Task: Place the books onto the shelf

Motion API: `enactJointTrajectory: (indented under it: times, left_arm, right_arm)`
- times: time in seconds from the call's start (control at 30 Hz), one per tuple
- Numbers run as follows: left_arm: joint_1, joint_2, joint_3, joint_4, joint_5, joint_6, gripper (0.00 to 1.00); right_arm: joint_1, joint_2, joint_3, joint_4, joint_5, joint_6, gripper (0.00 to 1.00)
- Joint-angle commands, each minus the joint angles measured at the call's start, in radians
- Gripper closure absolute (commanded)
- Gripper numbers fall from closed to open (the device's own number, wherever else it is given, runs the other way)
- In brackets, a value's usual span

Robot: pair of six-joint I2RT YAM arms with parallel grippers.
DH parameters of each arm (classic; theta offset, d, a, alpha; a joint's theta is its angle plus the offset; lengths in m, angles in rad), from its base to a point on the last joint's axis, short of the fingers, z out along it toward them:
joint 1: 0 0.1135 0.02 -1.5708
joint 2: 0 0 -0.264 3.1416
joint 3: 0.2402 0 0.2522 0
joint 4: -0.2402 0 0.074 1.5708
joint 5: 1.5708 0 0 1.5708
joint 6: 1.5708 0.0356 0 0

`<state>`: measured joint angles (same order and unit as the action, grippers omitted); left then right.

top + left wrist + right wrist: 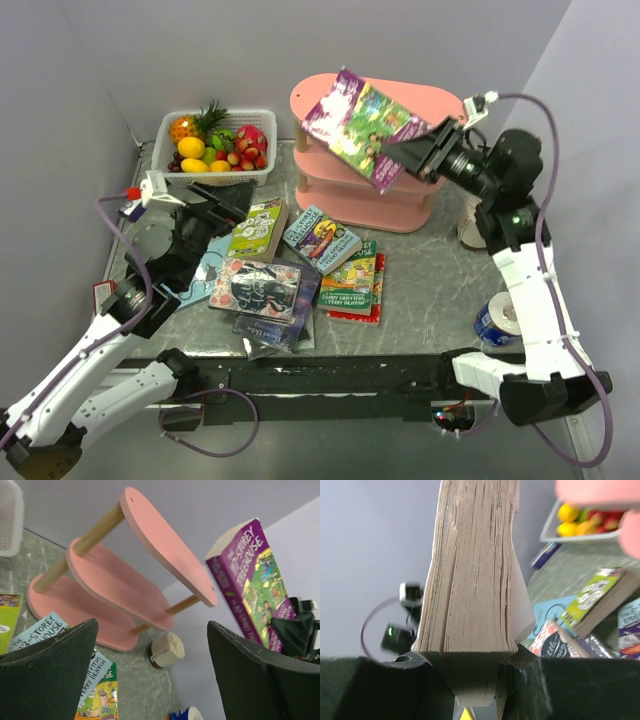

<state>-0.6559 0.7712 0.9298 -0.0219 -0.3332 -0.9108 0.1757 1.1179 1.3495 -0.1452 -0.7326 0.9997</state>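
**First book aloft over the shelf; none shelved yet.**
Right gripper [402,158] is clamped on one edge of a purple paperback [352,122]. It holds the book tilted above the top tier of the pink shelf [425,100], upper centre-right of the overhead frame, not set down. Left gripper [222,208] has its jaws wide apart and holds nothing, at the left edge of the pile. The remaining books [300,270] lie overlapping at frame centre. The tiers visible from the left wrist carry no book, so I judge the task barely begun. The surface is a grey marbled table [430,290], with a fruit basket [262,118] at upper left. Walls are plain pale lilac.
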Motion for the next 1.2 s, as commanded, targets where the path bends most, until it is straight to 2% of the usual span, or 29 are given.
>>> enactJointTrajectory:
  times: [0.0, 0.13, 0.27, 0.4, 0.57, 0.63, 0.67, 0.77, 0.87, 0.97, 1.13, 1.17]
  left_arm:
    - [0.001, -0.043, -0.003, -0.052, -0.089, 0.02, 0.04]
    - [0.001, -0.018, 0.033, -0.107, -0.083, 0.026, 0.04]
    - [0.002, -0.013, 0.026, -0.104, -0.073, 0.021, 0.04]
    - [0.002, -0.004, 0.006, -0.081, -0.059, 0.015, 0.04]
    - [0.002, 0.026, 0.01, -0.072, -0.043, 0.013, 0.04]
    - [0.004, 0.039, 0.014, -0.075, -0.036, 0.016, 0.04]
    - [0.004, 0.04, 0.014, -0.072, -0.038, 0.018, 0.04]
    - [0.006, 0.049, 0.009, -0.064, -0.038, 0.021, 0.04]
    - [0.006, 0.06, 0.007, -0.056, -0.027, 0.026, 0.04]
    - [0.007, 0.076, 0.012, -0.056, -0.017, 0.029, 0.04]
    - [0.01, 0.091, 0.017, -0.058, -0.018, 0.043, 0.04]
    - [0.012, 0.092, 0.018, -0.055, -0.018, 0.046, 0.04]
  right_arm:
    - [-0.045, 0.091, 0.223, -0.123, 0.062, -0.02, 1.0]
    - [-0.07, 0.253, 0.429, -0.302, 0.073, -0.038, 1.0]
    - [-0.088, 0.358, 0.568, -0.439, 0.114, -0.084, 1.0]
    - [-0.117, 0.433, 0.619, -0.479, 0.122, -0.084, 1.0]
    - [-0.145, 0.581, 0.821, -0.597, 0.127, -0.122, 1.0]
    - [-0.151, 0.646, 0.923, -0.666, 0.108, -0.153, 0.82]
    - [-0.156, 0.658, 0.944, -0.682, 0.105, -0.157, 0.6]
    - [-0.166, 0.657, 0.953, -0.688, 0.136, -0.177, 0.37]
    - [-0.171, 0.652, 0.938, -0.686, 0.144, -0.184, 0.28]
    - [-0.171, 0.677, 0.974, -0.74, 0.166, -0.213, 0.24]
    - [-0.197, 0.614, 0.918, -0.737, 0.291, -0.263, 0.17]
    - [-0.199, 0.606, 0.916, -0.738, 0.308, -0.274, 0.13]
